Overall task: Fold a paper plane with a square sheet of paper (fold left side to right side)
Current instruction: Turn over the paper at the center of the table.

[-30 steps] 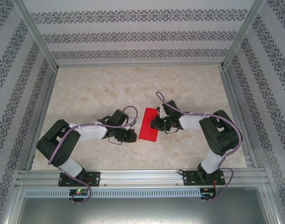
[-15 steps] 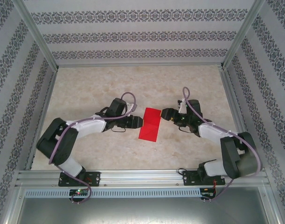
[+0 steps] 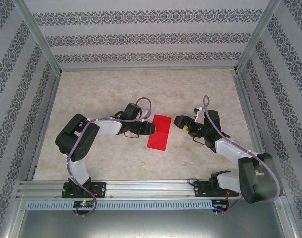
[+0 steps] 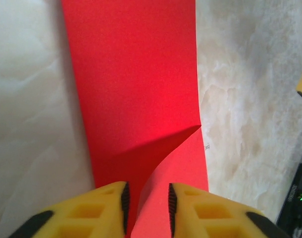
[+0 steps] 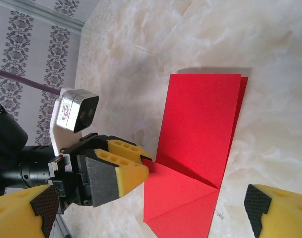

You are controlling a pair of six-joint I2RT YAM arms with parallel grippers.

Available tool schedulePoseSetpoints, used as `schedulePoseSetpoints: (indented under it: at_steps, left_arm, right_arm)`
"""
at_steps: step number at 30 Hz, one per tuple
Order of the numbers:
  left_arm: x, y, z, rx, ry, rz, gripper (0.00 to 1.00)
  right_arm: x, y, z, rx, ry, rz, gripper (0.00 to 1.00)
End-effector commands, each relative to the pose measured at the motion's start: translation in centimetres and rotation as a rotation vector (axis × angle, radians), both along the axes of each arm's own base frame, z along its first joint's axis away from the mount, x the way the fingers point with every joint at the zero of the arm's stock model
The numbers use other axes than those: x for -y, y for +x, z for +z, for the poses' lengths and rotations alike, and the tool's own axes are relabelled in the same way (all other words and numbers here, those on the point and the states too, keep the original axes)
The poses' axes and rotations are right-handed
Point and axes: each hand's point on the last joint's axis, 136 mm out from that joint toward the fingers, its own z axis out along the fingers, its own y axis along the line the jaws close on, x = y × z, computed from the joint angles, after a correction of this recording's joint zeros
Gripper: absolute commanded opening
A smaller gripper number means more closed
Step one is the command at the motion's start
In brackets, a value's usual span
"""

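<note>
Left end effector (image 4: 147, 193) closes on red paper (image 4: 136, 74); label (image 5: 66, 113) illegible.

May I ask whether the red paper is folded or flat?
Folded: the red paper shows layered edges, a corner raised at the left gripper.

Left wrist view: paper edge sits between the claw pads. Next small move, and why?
Probably: the left claw finishes closing on the raised edge and starts carrying it right, over the red paper. It is still closing on the left edge, a flap is already raised along a diagonal crease, and the right claw stands open beside the right edge, not touching.
</note>
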Motion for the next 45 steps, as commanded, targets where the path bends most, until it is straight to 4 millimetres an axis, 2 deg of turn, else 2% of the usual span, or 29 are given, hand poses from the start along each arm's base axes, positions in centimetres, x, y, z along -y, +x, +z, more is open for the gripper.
schedulePoseSetpoints:
  at_steps: [1,4,6,9,12,24,28,31,36,39,42,45]
  left_arm:
    - [0.2,1.0,1.0,0.048,-0.024,-0.004,0.19]
    - [-0.4,0.9,1.0,0.062,0.0,0.01,0.09]
    - [-0.9,0.9,1.2,0.077,0.018,0.022,0.07]
    - [-1.4,0.8,1.6,0.102,0.032,0.037,0.07]
    - [-1.7,0.6,1.9,0.104,0.031,0.042,0.07]
    - [-1.6,0.6,2.2,0.106,0.023,0.044,0.08]
    - [-1.4,0.6,2.7,0.113,0.006,0.05,0.11]
    - [-1.5,0.8,3.4,0.129,-0.009,0.059,0.15]
    - [-2.5,1.2,5.8,0.161,-0.05,0.084,0.25]
    - [-4.2,1.6,8.4,0.2,-0.099,0.137,0.43]
    - [-6.1,1.7,11.2,0.244,-0.158,0.198,0.64]
    - [-7.3,1.5,14.4,0.273,-0.265,0.25,0.79]
  right_arm:
    - [-0.4,-0.5,0.3,0.026,-0.009,0.034,0.98]
    - [-1.1,-0.9,0.2,0.018,-0.023,0.072,0.96]
    - [-1.7,-1.1,0.0,0.007,-0.032,0.103,0.92]
    - [-2.8,-1.4,-0.8,-0.01,-0.066,0.144,0.83]
    - [-3.6,-1.4,-1.7,-0.029,-0.11,0.162,0.8]
    - [-7.7,-0.7,-4.6,-0.148,-0.074,0.228,0.65]
    - [-9.2,-0.3,-5.3,-0.156,-0.039,0.235,0.56]
    - [-10.1,-0.2,-5.6,-0.158,-0.022,0.248,0.45]
    - [-10.6,0.1,-5.2,-0.137,-0.002,0.261,0.15]
    - [-10.1,0.4,-4.1,-0.093,-0.009,0.257,0.0]
    - [-9.2,1.0,-2.2,-0.035,-0.003,0.25,0.0]
    - [-8.1,1.8,1.4,0.062,0.052,0.264,0.0]
